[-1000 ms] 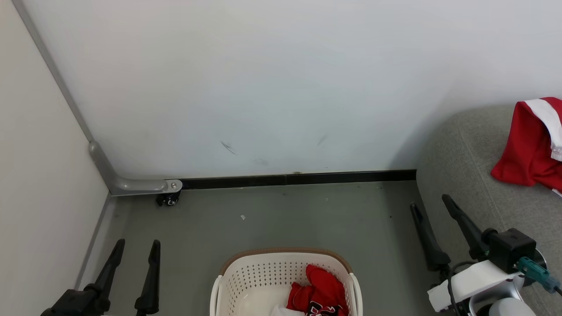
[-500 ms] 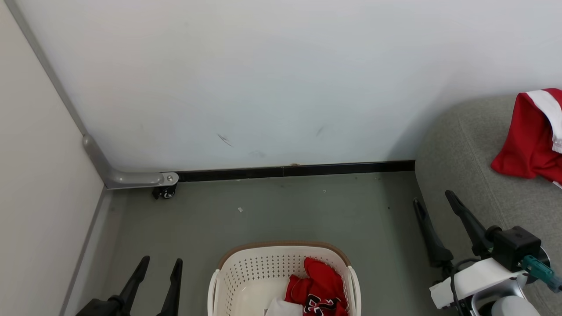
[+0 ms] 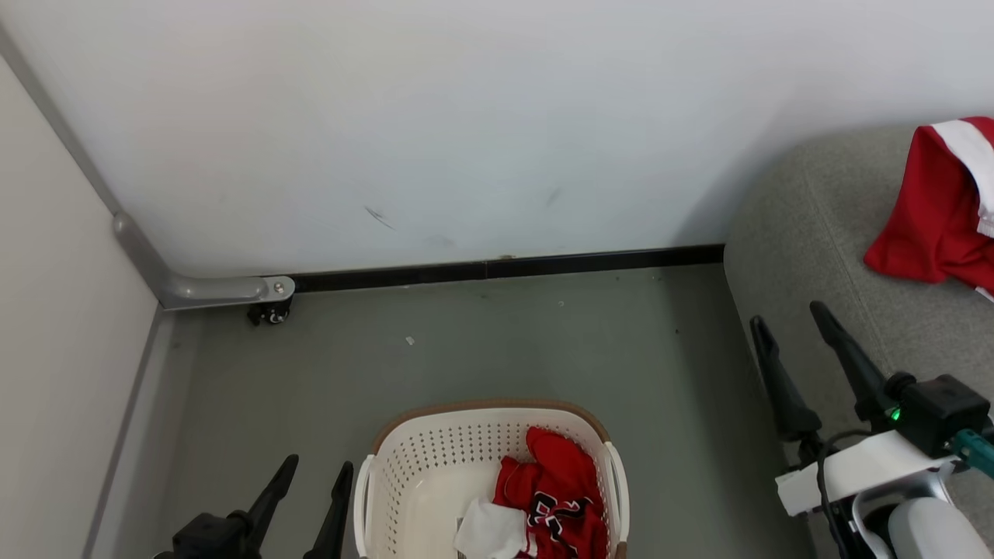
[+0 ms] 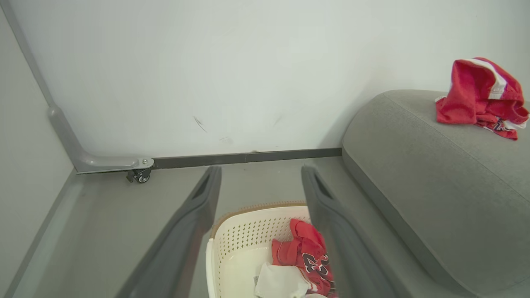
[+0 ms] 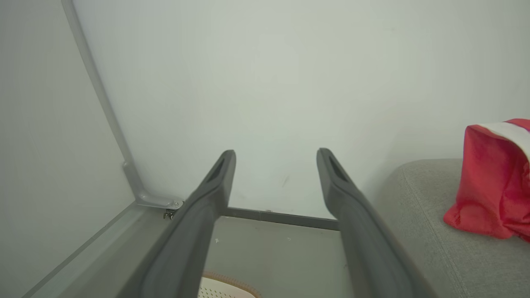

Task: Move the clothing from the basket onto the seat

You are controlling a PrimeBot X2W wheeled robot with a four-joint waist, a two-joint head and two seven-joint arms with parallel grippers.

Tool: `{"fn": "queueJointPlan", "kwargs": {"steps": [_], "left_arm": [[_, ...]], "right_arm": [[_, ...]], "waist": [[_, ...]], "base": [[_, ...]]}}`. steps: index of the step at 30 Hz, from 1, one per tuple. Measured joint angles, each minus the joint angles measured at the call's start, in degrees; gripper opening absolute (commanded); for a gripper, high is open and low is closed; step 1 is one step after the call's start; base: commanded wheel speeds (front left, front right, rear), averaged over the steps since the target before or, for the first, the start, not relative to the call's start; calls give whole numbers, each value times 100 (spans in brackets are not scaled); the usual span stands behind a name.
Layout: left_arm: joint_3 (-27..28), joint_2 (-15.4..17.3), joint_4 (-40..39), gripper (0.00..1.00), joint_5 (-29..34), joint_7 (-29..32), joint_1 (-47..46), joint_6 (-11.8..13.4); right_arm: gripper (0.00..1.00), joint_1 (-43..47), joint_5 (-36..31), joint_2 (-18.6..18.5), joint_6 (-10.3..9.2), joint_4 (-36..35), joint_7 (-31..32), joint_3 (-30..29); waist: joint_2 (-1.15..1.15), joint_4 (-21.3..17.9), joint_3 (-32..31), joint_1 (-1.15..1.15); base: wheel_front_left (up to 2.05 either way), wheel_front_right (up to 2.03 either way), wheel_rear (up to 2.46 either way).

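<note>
– Jersey [image 3: 559, 508] crumpled against the right side of the basket [image 3: 481, 407], near us on the floor [image 3: 481, 341]. How would you take it?
– I'd use the left gripper [image 3: 319, 463]. It sits just left of the rim, fingers spread wide and holding nothing. Carry it over the rim, come down on the highest fold, pinch deep, and lift clear before swinging right. Mind the white cloth [image 3: 489, 532] beside it.
– And the right gripper [image 3: 788, 314]?
– Wide apart and empty too, by the sofa [image 3: 808, 256] edge. The white-banded red garment [image 3: 932, 210] lies up there, far right.
– Any writing?
– Black-and-white block lettering on the jersey, too folded to read.
</note>
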Motion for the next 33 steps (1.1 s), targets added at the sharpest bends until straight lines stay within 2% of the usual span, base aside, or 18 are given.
{"fn": "queueJointPlan", "kwargs": {"steps": [16, 33], "left_arm": [[-425, -140, 617, 100, -305, 609, -833, -170], [-925, -272, 1449, 100, -305, 1132, -1852, -201]], "right_arm": [[100, -567, 13, -73, 0, -277, 0, -138], [100, -1542, 49, -226, 0, -565, -1, 219]], "waist": [[0, -220, 688, 0], [0, -511, 1656, 0]], "base": [[0, 0, 0], [0, 0, 0]]}}
